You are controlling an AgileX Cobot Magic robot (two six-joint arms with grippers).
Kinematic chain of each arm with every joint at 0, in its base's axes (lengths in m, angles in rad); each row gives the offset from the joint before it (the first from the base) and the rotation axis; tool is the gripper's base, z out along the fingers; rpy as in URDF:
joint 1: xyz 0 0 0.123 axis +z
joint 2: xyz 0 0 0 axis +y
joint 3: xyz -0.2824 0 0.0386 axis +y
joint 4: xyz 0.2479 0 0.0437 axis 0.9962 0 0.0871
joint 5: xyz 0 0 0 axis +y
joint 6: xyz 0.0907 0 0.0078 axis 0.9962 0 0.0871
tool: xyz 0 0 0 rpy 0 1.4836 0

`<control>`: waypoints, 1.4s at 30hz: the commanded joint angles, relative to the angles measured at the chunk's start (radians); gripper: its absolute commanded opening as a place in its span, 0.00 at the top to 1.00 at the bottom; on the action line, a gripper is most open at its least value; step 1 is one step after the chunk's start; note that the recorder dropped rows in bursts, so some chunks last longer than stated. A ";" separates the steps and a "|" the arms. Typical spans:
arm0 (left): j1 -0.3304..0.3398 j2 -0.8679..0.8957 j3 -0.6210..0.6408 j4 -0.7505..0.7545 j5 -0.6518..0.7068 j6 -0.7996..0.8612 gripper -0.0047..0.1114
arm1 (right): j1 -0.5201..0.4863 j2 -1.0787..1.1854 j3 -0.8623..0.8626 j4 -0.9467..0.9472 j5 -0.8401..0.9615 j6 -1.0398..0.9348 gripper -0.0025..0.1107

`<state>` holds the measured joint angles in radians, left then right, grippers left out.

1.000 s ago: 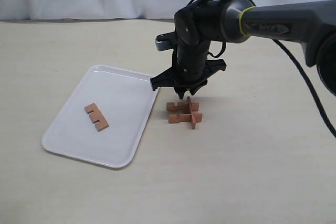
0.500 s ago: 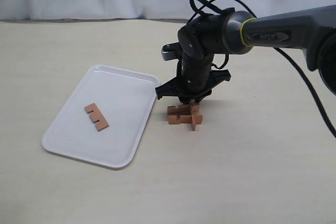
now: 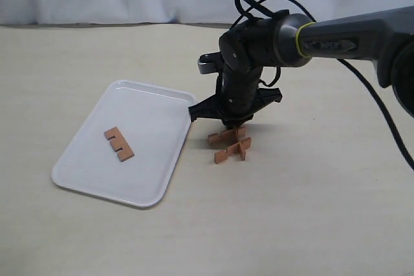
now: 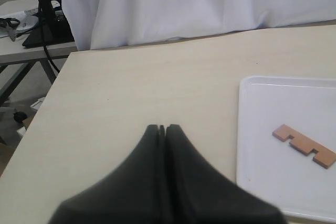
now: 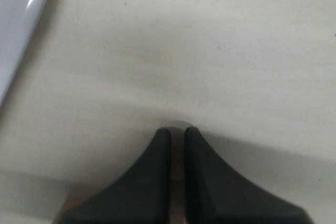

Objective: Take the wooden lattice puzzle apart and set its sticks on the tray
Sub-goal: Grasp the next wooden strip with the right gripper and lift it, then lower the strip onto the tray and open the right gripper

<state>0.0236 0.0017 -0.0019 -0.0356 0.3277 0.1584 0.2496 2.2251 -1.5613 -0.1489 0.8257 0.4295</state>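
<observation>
Exterior view: the black right hand points straight down, its tip right at the top of the wooden lattice puzzle. Its fingers are pressed together with only a thin slit between them; they pinch wood. The puzzle sits crooked on the beige table, near its middle, just beside the right long edge of the white tray. One loose notched stick lies flat near the tray's middle. The left hand, seen only from its wrist camera, is pressed together and empty.
</observation>
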 commanded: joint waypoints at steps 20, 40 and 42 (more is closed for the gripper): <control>-0.002 -0.002 0.002 0.000 -0.018 0.001 0.96 | -0.003 -0.133 0.006 0.091 0.040 -0.008 0.94; -0.002 -0.002 0.002 0.000 -0.018 0.001 0.96 | -0.003 -0.012 0.006 1.178 -0.213 -0.956 0.94; -0.002 -0.002 0.002 0.000 -0.018 0.001 0.96 | -0.003 0.006 0.006 1.290 -0.203 -1.066 0.94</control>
<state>0.0236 0.0017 -0.0019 -0.0356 0.3277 0.1584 0.2496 2.2135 -1.5592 0.9644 0.6312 -0.4433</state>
